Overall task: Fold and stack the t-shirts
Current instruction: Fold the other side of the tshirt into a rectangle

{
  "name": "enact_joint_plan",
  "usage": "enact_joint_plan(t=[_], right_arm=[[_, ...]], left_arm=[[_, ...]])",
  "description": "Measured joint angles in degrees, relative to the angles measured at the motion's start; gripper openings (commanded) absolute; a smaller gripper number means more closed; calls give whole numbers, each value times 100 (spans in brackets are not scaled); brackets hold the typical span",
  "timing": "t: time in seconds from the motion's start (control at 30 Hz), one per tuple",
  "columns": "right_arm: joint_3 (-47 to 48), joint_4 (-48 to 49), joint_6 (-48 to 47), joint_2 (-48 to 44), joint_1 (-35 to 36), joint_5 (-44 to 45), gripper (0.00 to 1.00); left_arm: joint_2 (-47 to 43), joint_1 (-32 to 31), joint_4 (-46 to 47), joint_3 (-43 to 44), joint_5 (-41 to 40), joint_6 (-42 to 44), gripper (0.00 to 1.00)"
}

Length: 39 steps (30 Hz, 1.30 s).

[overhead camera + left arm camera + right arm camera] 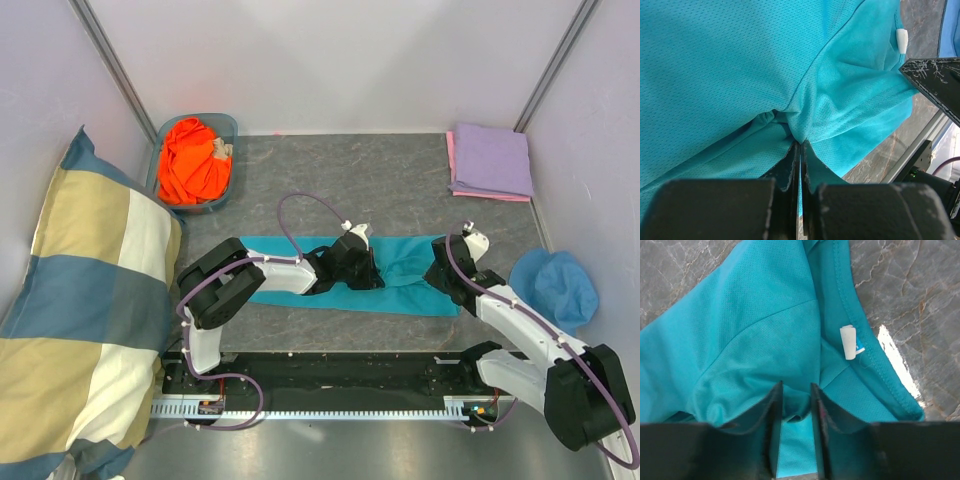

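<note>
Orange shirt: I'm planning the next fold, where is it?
Top view, far left: the orange shirt lies bunched in the blue basket, just beyond the checked pillow.

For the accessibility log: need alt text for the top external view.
The left end effector and right end effector are down on a teal shirt spread across the table. At the back, an orange shirt fills a bin left; a folded lavender shirt tops a pink shirt right. Pillow at left, hat at right.
</note>
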Motion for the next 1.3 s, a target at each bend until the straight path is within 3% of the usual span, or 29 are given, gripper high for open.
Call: enact_joint_plan(t=[0.13,0.17,0.7,1.3], right_arm=[[0,44,24,13,0,-24,1],[-2,52,48,2,0,-31,0],[-33,-627,68,-1141,2,-142,0],[308,-1705,68,-2009,11,-492,0]], left_arm=[[0,2,0,-15,-13,0,2],[0,2,0,-17,-15,0,2],[-616,2,-522,-17,15,13,2],[-636,-15,-546,-17,205,15,2]])
